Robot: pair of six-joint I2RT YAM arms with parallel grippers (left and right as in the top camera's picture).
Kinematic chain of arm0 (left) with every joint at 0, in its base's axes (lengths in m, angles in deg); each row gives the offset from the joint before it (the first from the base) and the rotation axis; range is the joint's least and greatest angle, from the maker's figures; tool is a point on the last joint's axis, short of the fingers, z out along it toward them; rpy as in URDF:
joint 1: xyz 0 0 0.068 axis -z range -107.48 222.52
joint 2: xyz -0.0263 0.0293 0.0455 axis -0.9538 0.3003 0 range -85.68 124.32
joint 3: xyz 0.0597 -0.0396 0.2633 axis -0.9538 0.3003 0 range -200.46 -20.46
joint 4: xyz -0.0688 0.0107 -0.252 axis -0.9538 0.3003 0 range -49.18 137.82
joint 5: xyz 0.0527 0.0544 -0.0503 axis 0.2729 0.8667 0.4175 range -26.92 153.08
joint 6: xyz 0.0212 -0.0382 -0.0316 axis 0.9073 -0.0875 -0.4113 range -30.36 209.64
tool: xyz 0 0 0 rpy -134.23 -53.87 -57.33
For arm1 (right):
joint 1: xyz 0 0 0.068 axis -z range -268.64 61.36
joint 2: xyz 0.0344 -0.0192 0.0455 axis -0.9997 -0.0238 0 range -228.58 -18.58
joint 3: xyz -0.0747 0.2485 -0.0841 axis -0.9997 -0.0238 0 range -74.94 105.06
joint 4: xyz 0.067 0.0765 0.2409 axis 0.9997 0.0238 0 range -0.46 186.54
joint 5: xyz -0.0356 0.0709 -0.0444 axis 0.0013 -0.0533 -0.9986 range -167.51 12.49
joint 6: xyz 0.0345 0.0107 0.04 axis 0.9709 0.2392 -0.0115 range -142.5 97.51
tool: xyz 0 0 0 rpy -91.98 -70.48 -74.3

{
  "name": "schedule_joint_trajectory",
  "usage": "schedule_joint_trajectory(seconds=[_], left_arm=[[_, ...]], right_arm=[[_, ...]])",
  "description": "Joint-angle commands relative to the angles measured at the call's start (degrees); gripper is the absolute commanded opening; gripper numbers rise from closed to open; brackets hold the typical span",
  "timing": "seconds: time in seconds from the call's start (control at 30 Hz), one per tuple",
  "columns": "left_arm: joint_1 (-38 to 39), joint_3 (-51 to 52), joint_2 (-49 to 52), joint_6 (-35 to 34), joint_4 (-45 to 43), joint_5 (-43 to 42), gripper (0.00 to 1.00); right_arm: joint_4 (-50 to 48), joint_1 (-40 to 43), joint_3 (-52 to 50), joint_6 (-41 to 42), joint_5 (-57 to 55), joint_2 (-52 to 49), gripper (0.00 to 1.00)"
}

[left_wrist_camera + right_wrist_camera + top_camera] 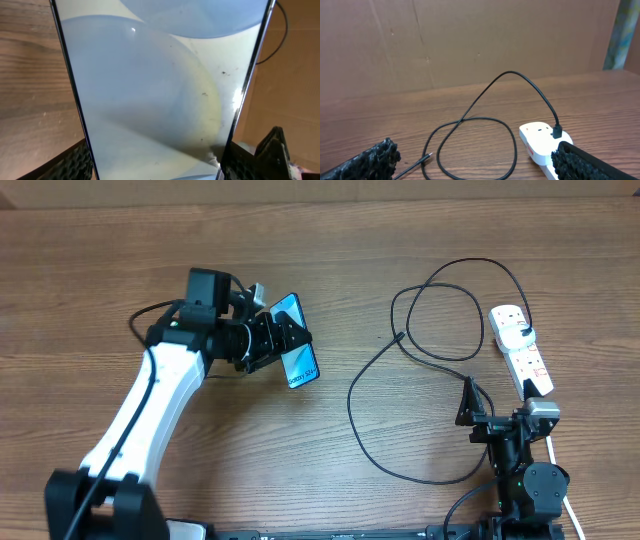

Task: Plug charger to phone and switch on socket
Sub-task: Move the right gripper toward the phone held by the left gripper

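Left gripper (281,347) clamps phone (303,368), screen filling its wrist view; right gripper (475,154) spread empty, cable (350,395) loop and socket (523,348) ahead.

In the left wrist view the phone (160,90) fills the frame. Its top and bottom run off the edges, and the screen is so washed out that I can read nothing on it. In the overhead view the left hand (268,345) covers the phone's left side, and the screen text reads Galaxy S24+. In the right wrist view the socket (537,142) is cut by the bottom edge and hidden at lower right behind a finger of the right hand (477,162). The charger (485,95) tip at lower left is too small to make out.
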Motion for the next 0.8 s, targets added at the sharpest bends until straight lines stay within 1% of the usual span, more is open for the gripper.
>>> schedule_joint_trajectory(seconds=[0.0,0.1,0.23,0.27,0.33,0.4,0.47,0.5,0.53,0.6,0.67,0.77], left_arm=[[-0.09,-1.64,-4.87,0.7,0.94,1.22,0.45],[-0.09,-1.64,-7.06,-0.79,1.53,0.81,0.45],[-0.09,-1.64,-7.96,-2.21,1.88,-0.83,0.45],[-0.09,-1.64,-7.93,-2.67,1.92,-1.27,0.45],[-0.09,-1.64,-7.93,-4.09,2.29,-1.55,0.45],[-0.09,-1.64,-7.93,-5.01,2.27,-2.45,0.45],[-0.09,-1.64,-7.91,-6.38,2.27,-2.64,0.45],[-0.07,-1.64,-7.91,-6.47,2.27,-2.8,0.45],[-0.04,-1.64,-7.91,-6.84,2.29,-3.43,0.45],[-0.04,-1.64,-7.91,-8.17,2.29,-3.78,0.45],[-0.04,-1.64,-7.91,-9.97,2.27,-4.33,0.44],[0.0,-1.64,-7.91,-10.88,2.25,-5.22,0.44]], right_arm=[[-0.52,-0.22,-0.61,8.59,2.73,0.31,1.0],[-1.2,-0.22,-0.61,27.91,9.31,0.31,1.0],[-2.1,-0.22,-0.61,56.35,27.93,0.31,1.0],[-2.12,-0.22,-0.61,62.12,33.29,0.31,1.0],[-1.92,-0.22,-0.61,69.72,41.55,0.31,1.0],[-1.79,-0.31,-0.61,72.52,45.4,0.31,1.0],[-2.36,-0.33,-0.61,72.35,44.13,0.31,1.0],[-3.48,-0.33,-0.61,70.4,42.95,0.31,1.0],[-6.64,-0.37,-0.61,64.63,41.29,0.31,1.0],[-12.02,-0.48,-0.61,57.37,39.71,0.31,1.0],[-16.39,-0.87,-0.59,54.36,38.4,0.24,1.0],[-17.53,-2.12,-0.57,53.46,37.94,-0.79,1.0]])
